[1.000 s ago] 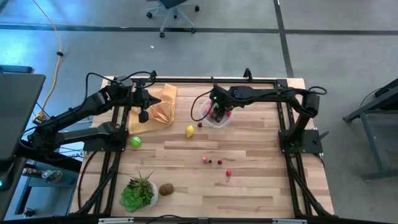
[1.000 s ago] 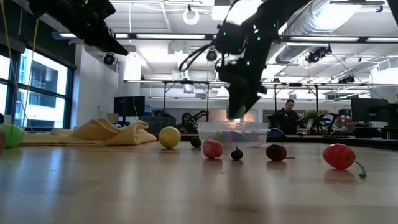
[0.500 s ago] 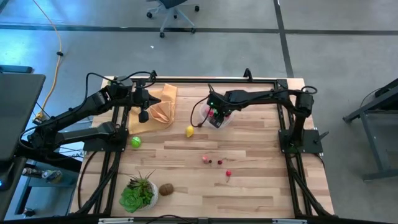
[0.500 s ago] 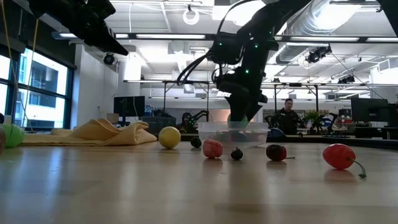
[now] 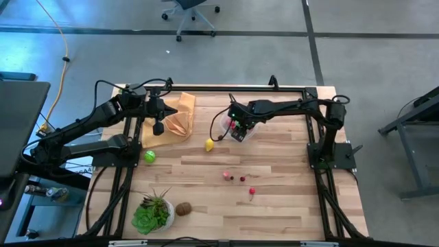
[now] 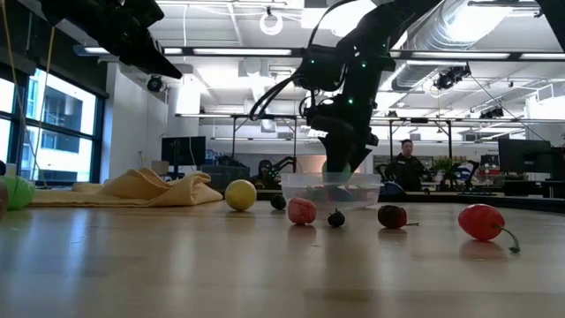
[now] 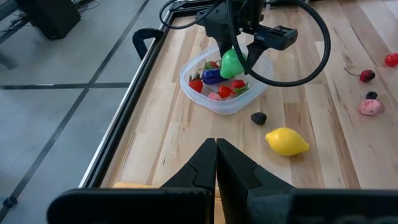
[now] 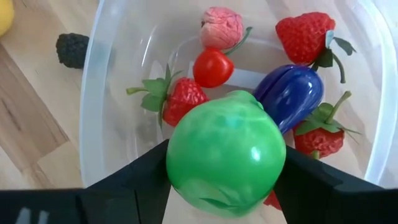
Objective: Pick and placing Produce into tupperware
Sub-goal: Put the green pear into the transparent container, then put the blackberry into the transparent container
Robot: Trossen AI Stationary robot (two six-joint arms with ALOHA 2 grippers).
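Note:
My right gripper (image 8: 225, 163) is part open around a round green fruit (image 8: 224, 149) and stands over the clear tub (image 8: 93, 93), which sits on the table's far middle (image 5: 241, 132). In the tub lie strawberries (image 8: 305, 34), a purple eggplant (image 8: 291, 93), a small tomato and a pink fruit. In the left wrist view the green fruit (image 7: 232, 62) hangs at about rim height. A yellow lemon (image 5: 209, 144), a green fruit (image 5: 149, 156), a brown one (image 5: 182, 208) and small red and pink pieces (image 5: 226, 175) lie on the wood. My left gripper (image 5: 158, 127) is shut, raised over the tan cloth. My right gripper pinches the round green fruit (image 8: 186, 155) by its two opposite sides between the two fingers (image 8: 134, 177). It comes from above, pointing down into the tub. The fruit is lifted clear of the table, above the produce in the tub; whether it touches them I cannot tell.
The tan-orange cloth (image 5: 175, 116) lies at the far left. A leafy plant in a white pot (image 5: 152, 213) stands near the left front. A black berry (image 7: 259, 117) lies between tub and lemon. Dark frame rails run along the table's edges. A person sits in the room behind (image 6: 408, 168).
My right gripper has come down toward the tub with the green fruit, then kept still over the last half second. The tub and the loose produce have stayed in place.

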